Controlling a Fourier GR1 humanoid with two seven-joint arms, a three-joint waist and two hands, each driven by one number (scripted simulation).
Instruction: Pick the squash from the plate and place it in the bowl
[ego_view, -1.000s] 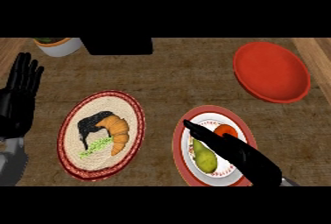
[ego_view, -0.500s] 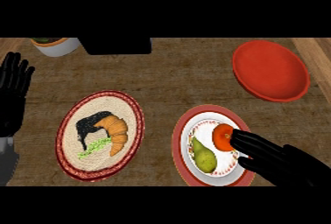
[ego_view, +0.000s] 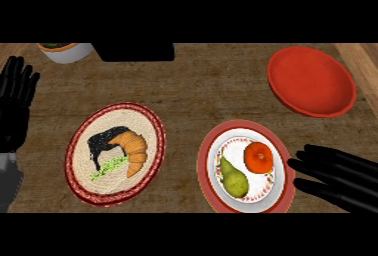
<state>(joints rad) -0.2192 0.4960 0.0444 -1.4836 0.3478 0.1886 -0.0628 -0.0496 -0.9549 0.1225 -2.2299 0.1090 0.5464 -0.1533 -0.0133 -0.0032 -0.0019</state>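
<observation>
While filling the whole head view, shows as a brown, wood-grained desk (ego_view: 207, 85), with a paler wooden strip (ego_view: 362, 60) slanting down the upper right corner. Carries along the far edge a white pot (ego_view: 68, 51) with green in it and, just beside it, a dark box (ego_view: 136, 51). Holds the red bowl (ego_view: 311, 81) at the upper right, near the pale strip and well apart from the other things. Bears left of centre a round woven mat (ego_view: 151, 125) with a dark red rim, and on it a croissant (ego_view: 135, 150) beside a black lump and some green bits. Sets the red-rimmed plate (ego_view: 209, 165) right of centre, close to the view's lower edge. Keeps the squash (ego_view: 235, 179), orange and round, on the plate's white middle, near a green-yellow pear that lies nearer and to the left. Shows the right robot hand (ego_view: 343, 175) entering from the lower right, released, fingers straight and pointing left, grasping nothing, fingertips at the plate's right rim and short of the squash. Shows the left robot hand (ego_view: 16, 100) resting at the left edge, released, fingers up. Leaves bare desk between plate and bowl, and a broad bare band across the middle.
</observation>
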